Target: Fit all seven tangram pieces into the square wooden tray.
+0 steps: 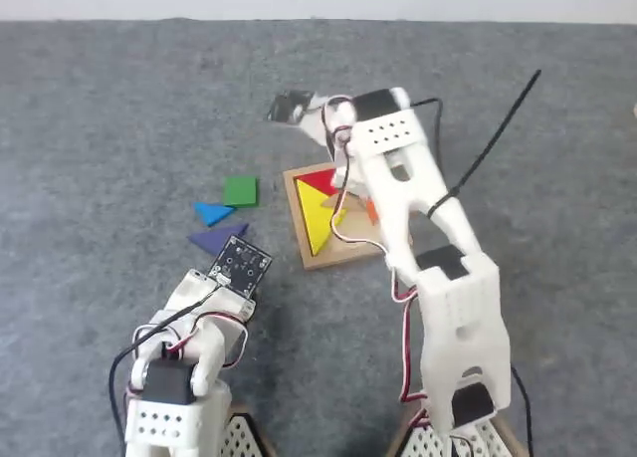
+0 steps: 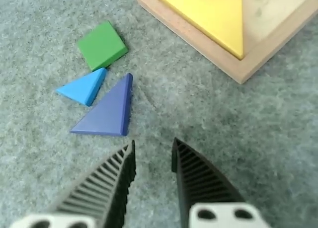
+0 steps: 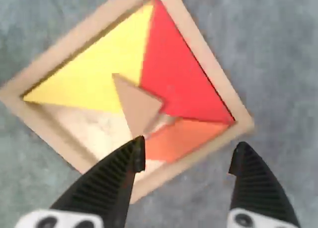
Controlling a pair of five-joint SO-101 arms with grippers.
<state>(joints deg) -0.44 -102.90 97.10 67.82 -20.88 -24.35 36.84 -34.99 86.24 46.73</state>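
Jaws of right gripper [image 3: 190,147] stand wide apart, empty, over square wooden tray [image 1: 333,261], which holds yellow triangle [image 3: 94,79], red triangle [image 3: 179,74], orange piece [image 3: 184,138] and tan triangle [image 3: 136,106] lying askew on top. Left gripper [image 2: 152,146] jaws are slightly parted, empty, near purple triangle [image 2: 108,110], blue triangle [image 2: 83,87] and green square [image 2: 102,45] on grey table [image 1: 100,128].

left arm [image 1: 184,372], right arm [image 1: 453,308]: white shells, black servos | cables [image 1: 495,130]: black, red, white | pincer fingers [image 3: 112,178]: black, ribbed
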